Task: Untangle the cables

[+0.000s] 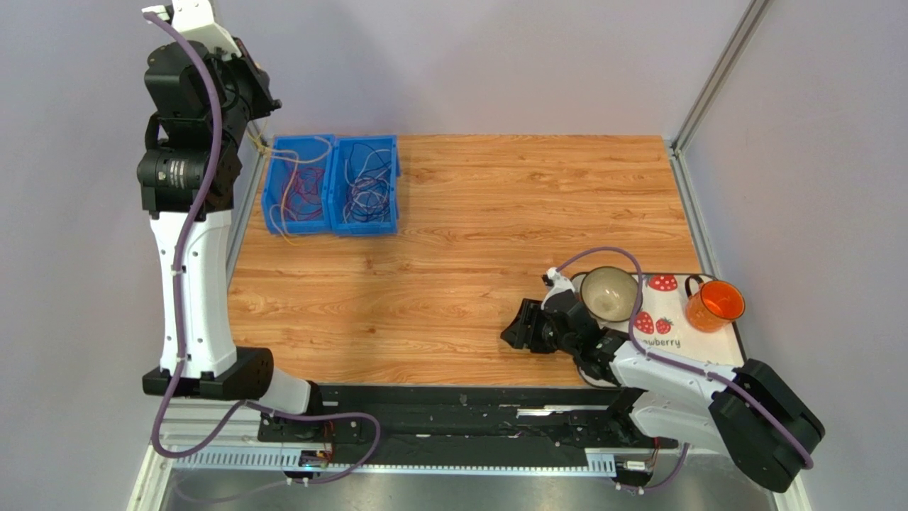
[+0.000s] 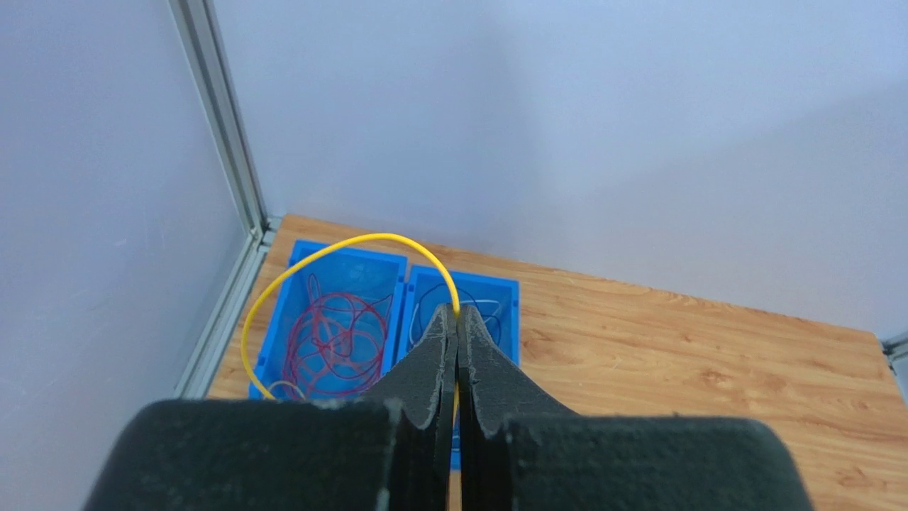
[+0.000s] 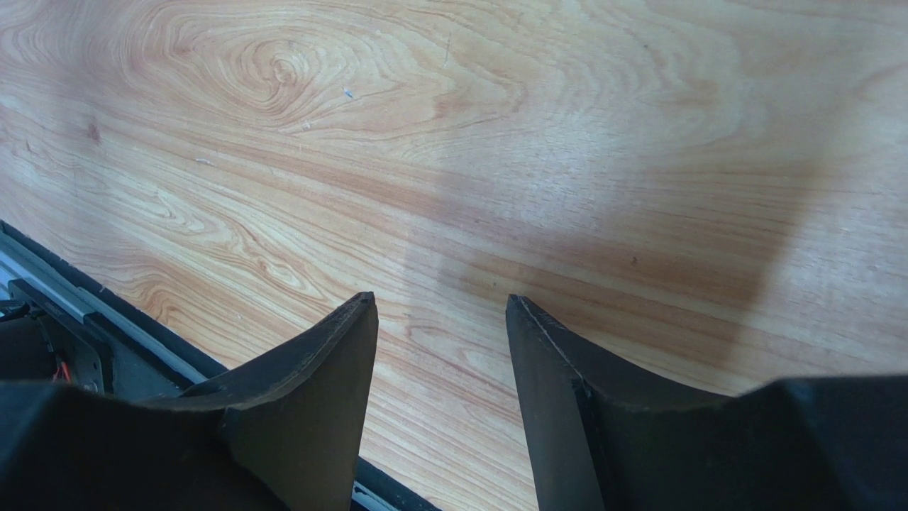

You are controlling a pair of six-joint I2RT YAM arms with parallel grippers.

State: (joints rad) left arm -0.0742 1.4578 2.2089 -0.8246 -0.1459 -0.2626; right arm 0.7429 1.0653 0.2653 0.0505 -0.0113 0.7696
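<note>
The left gripper (image 2: 458,317) was high up, pinched tight on a yellow cable (image 2: 320,248); the cable looped down to the blue bins (image 2: 501,285) with more cables (image 2: 341,330); the right gripper (image 3: 439,302) was open over the counter (image 3: 533,128).

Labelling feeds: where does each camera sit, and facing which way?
Top external: above, behind the bases, facing down at the table; left arm, right arm show.
Left wrist: raised, facing down at blue bins; shut left hand pinching yellow cable.
Right wrist: low, facing table; open right hand.
Top, left wrist share blue bins.
</note>
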